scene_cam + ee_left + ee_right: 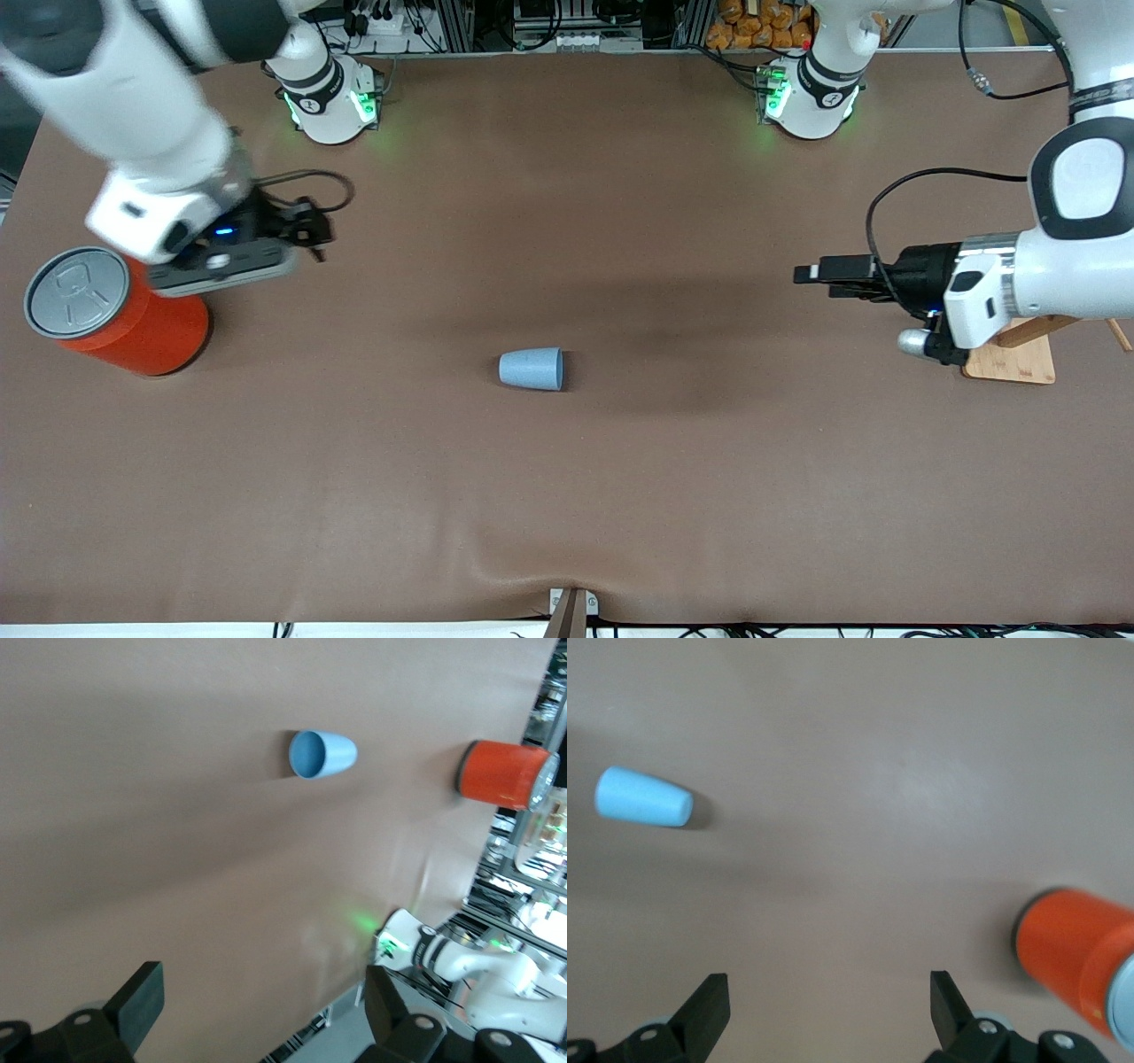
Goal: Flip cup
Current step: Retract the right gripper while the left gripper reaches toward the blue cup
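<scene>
Cup on its side, not yet grasped.

The cup (532, 369) lies toppled mid-table, well apart from the orange can (124, 323). Left gripper (811, 276) and right gripper (310, 232) hover open; next likely calls for reaching and gripping it.

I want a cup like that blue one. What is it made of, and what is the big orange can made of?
The cup looks like plastic: plain light blue, matte, with no shine, lying on its side. The can looks like metal with a glossy orange wall, and its grey lid has a dull metallic look. That is only how they look.
</scene>
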`<state>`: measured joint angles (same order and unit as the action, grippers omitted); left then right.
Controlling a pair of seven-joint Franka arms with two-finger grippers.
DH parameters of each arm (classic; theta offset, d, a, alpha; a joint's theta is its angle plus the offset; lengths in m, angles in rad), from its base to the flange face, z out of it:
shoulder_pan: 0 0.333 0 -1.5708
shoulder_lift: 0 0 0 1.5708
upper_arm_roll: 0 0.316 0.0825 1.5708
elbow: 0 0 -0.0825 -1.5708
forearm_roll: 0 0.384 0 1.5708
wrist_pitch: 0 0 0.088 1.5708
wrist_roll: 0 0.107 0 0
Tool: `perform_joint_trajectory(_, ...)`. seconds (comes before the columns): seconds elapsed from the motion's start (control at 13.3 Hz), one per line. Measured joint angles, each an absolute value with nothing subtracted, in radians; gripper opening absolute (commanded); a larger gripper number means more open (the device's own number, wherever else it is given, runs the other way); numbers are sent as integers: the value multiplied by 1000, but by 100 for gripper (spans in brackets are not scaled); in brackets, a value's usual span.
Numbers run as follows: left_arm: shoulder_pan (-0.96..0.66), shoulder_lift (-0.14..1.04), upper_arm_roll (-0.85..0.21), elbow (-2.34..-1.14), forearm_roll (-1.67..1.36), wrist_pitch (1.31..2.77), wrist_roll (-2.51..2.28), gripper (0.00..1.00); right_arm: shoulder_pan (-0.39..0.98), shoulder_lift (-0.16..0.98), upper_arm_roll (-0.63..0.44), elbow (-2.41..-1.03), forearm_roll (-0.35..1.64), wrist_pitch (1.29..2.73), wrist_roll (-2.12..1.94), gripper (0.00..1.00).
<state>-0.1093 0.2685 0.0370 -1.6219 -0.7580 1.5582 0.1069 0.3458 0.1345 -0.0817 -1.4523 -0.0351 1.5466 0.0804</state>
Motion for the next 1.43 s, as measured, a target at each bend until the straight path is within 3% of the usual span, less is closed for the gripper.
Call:
perform_joint_trajectory(0.45,-146,282,15,-1818,-955,1656,283,100,112,95,-103,-1507,-10,1522,-12,100)
perform_joint_trajectory(0.83,-192,332,-91,-1874,-1048,1869,338,100,80,39,-95,-1516,-6,1452,-13,100)
perform_joint_trajectory(1.2,-230,430,-110,-1885,-1264,1939,490,100,56,16,-92,-1511,-5,1428,-10,100)
perform_joint_trajectory(1.43,-231,546,-111,-1814,-1325,1941,562,100,56,10,-88,-1510,-1,1421,40,100)
